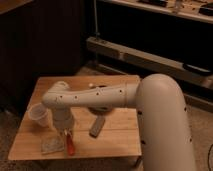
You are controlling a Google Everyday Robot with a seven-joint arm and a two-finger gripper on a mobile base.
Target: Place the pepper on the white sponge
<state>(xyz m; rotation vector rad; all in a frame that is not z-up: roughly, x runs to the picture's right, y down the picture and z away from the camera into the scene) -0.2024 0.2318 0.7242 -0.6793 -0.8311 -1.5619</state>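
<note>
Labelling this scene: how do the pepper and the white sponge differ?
The pepper is slim, long and red-orange; the white sponge is flat, squarish and pale. The pepper hangs below the hand; the sponge lies on the table, left of it. Both are small, near the table's front edge.

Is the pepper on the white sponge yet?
No. The pepper hangs upright below the gripper, beside the white sponge, not on it.

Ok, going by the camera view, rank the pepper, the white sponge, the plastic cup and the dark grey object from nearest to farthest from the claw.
The claw hangs over the table's front left part.
1. The pepper, directly below the claw.
2. The white sponge, just left of the pepper.
3 and 4. The dark grey object to the right and the plastic cup to the upper left: too close to call.
</note>
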